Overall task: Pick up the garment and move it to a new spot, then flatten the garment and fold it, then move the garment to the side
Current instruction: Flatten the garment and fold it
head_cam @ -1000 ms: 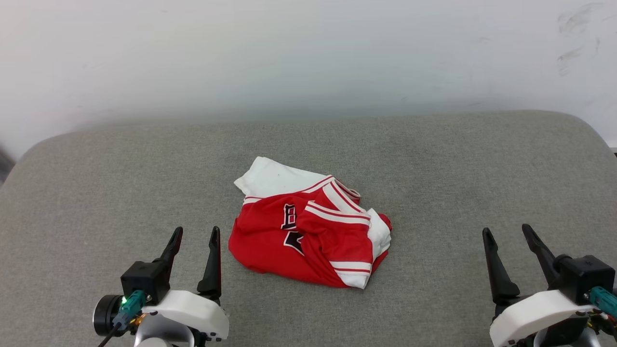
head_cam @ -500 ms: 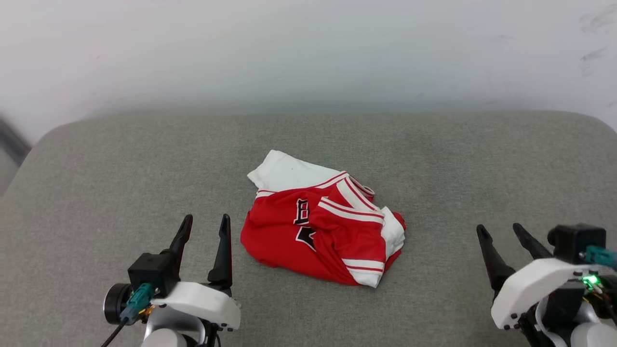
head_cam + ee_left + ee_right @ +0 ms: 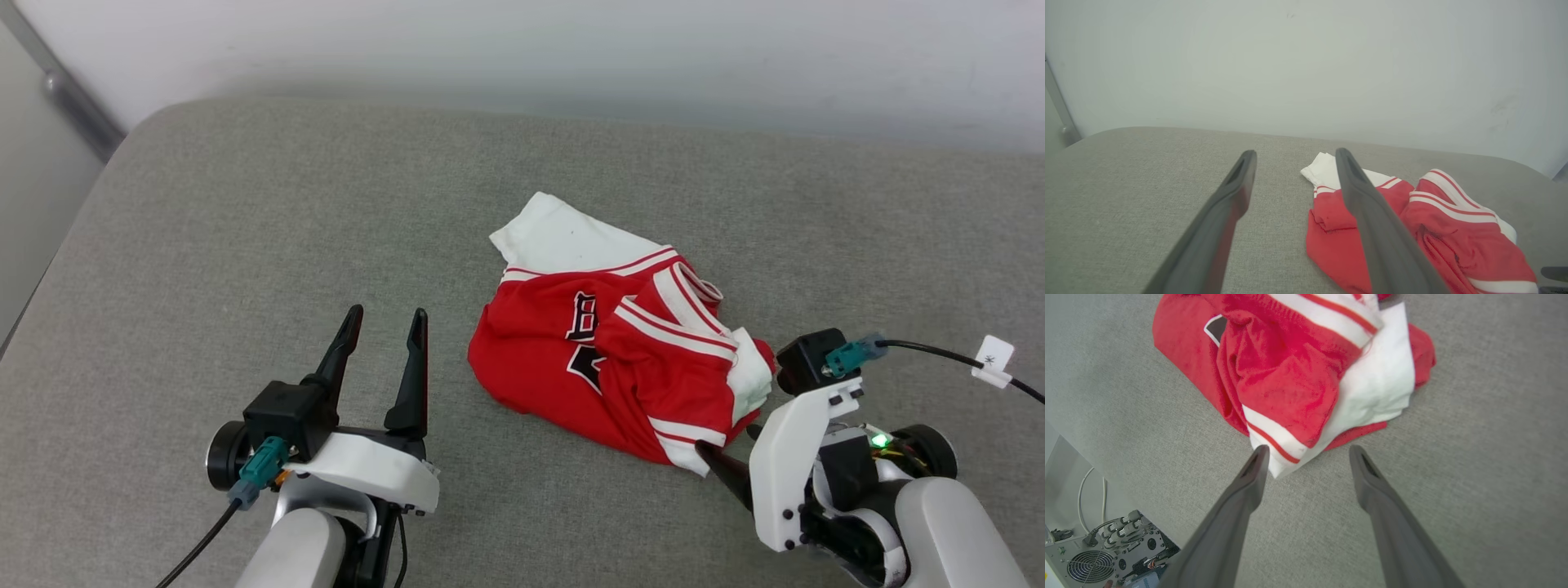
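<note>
On my grey cloth desk (image 3: 204,245) the red jersey shirt (image 3: 620,359) lies bunched up in a heap, near the middle and a bit over to my right side. One white sleeve sticks out flat at the far end, toward the pale wall (image 3: 571,49). Red and white stripes run along the edges, and I can see parts of black letters with white lines around them, half hidden in a fold. My left pincer (image 3: 388,312) is spread wide and points away from me. It sits just beside the left edge of the shirt, and it is held up above the desk. From my left wrist I look along its two dark fingers (image 3: 1233,204), and the shirt (image 3: 1453,228) shows past the right one. My right pincer (image 3: 725,439) is tipped over and points at the near corner of the shirt. It is spread wide too. From my right wrist I see the shirt (image 3: 1290,375) right in front of my right pincer (image 3: 1308,453). One fingertip (image 3: 1257,457) is at the white striped corner of the hem, but I cannot tell if it touches. The other fingertip is over bare grey cloth. A black cable with a little white tag (image 3: 992,359) hangs off my right wrist, and a small green light (image 3: 879,441) glows there. Down past the desk edge sits a metal box with a round fan (image 3: 1090,565) and some plugs.
</note>
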Tool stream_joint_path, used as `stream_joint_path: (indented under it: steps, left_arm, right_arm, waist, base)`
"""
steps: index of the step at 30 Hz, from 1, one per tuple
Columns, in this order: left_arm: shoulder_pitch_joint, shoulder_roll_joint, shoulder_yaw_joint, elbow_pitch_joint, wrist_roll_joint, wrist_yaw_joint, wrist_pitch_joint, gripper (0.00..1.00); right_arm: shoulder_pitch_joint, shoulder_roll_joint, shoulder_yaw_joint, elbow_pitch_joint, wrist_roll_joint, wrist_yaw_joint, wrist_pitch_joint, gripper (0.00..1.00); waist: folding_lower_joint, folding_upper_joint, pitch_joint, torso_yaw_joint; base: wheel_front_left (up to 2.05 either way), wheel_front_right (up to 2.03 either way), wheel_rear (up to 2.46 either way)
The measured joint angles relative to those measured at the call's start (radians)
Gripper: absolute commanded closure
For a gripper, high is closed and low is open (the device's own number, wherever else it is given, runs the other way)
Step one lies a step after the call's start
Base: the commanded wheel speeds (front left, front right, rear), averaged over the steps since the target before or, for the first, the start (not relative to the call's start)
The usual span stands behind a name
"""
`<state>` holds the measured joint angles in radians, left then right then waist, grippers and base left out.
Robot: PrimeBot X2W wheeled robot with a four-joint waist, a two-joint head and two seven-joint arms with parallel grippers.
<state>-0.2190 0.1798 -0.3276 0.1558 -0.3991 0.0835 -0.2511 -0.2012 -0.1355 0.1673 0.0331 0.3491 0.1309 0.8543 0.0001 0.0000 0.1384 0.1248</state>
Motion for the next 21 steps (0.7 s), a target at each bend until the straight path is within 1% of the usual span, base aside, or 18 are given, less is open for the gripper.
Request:
stream_joint_path:
  steps: [7, 8, 9, 12, 16, 18, 21]
  left_arm:
    - [-0.010, -0.010, 0.010, 0.027, 0.000, -0.006, -0.007, 0.00]
    - [-0.010, -0.010, 0.012, 0.029, 0.000, -0.009, -0.007, 0.00]
    - [-0.010, -0.011, 0.015, 0.030, 0.001, -0.009, -0.008, 0.00]
    - [-0.010, -0.013, 0.017, 0.035, 0.008, -0.010, -0.009, 0.00]
    - [-0.009, -0.013, 0.024, 0.039, 0.009, -0.010, -0.009, 0.00]
    - [-0.006, -0.011, 0.029, 0.039, 0.009, -0.010, -0.009, 0.00]
    - [0.006, -0.011, 0.032, 0.033, 0.011, -0.007, -0.011, 0.00]
  right_arm:
    - [-0.035, 0.006, 0.072, 0.105, 0.049, 0.000, -0.034, 0.00]
    - [-0.042, 0.004, 0.081, 0.110, 0.049, 0.000, -0.044, 0.74]
    - [-0.049, 0.003, 0.089, 0.110, 0.054, 0.000, -0.055, 1.00]
    - [-0.072, -0.011, 0.106, 0.090, 0.058, 0.000, -0.093, 1.00]
    - [-0.087, -0.034, 0.102, 0.036, 0.063, 0.000, -0.131, 1.00]
    - [-0.087, -0.046, 0.081, -0.002, 0.054, 0.000, -0.137, 1.00]
    - [-0.086, -0.064, 0.013, -0.073, 0.037, 0.000, -0.137, 1.00]
  waist:
    - [0.0000, 0.0000, 0.045, 0.027]
    - [0.0001, 0.0000, 0.046, 0.024]
    - [0.0001, 0.0000, 0.045, 0.020]
    - [0.0000, 0.0000, 0.041, 0.004]
    - [0.0000, 0.0000, 0.024, -0.022]
    - [0.0000, 0.0000, 0.014, -0.038]
    - [0.0000, 0.0000, 0.001, -0.065]
  base:
    - [0.00, 0.00, 0.00]
    - [0.00, 0.00, 0.00]
    - [0.00, 0.00, 0.00]
    - [0.00, 0.00, 0.00]
    - [0.00, 0.00, 0.00]
    - [0.00, 0.00, 0.00]
    - [0.00, 0.00, 0.00]
